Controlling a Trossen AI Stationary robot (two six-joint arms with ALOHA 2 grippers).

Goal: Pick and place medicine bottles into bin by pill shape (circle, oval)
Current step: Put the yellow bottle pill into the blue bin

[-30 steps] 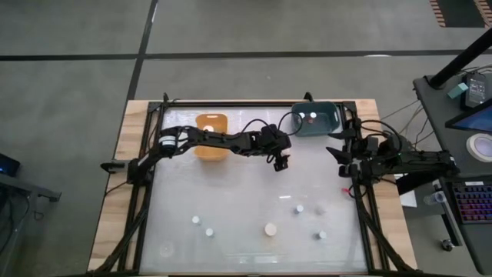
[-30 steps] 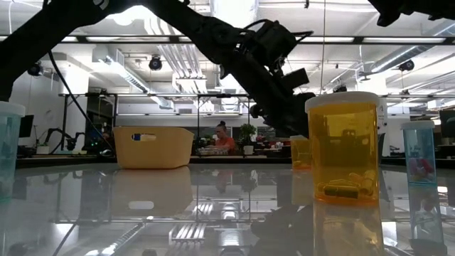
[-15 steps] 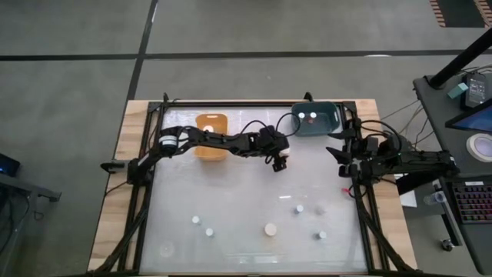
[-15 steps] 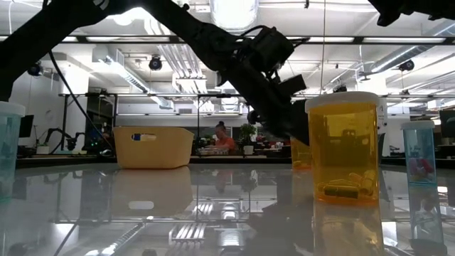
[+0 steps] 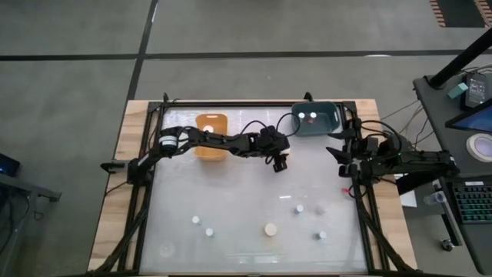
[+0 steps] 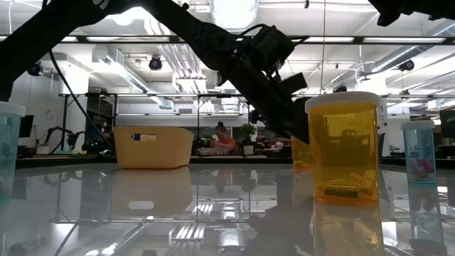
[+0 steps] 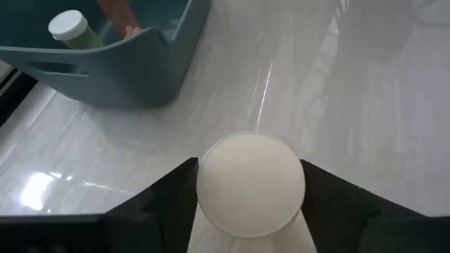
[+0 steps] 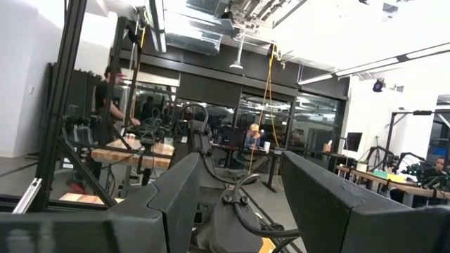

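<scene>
1. Since the earlier frames the left gripper (image 5: 280, 162) has moved slightly down; the right arm and the loose bottles have not shifted.
2. A white-capped bottle (image 7: 251, 184) sits between the left gripper's fingers (image 7: 169, 204), its cap filling the gap in the left wrist view. The fingers flank it closely on both sides; I cannot tell whether they are clamped on it or only closing in.
3. This bottle is at mid-table toward the back, near the teal bin, which already holds two white-capped bottles (image 7: 68, 27). The orange bin (image 5: 211, 128) is further left along the back edge.
4. Five more bottles stand along the front of the table; the largest (image 6: 345, 148) is amber with oblong pills at its bottom.
5. Right gripper (image 5: 344, 159) waits at the right table edge, fingers apart, holding nothing.
6. Judged step: securing or carrying one bottle for sorting.
7. Next move likely needs a firm grip, a lift clear of the table, and release over the bin matching its pill shape.
</scene>
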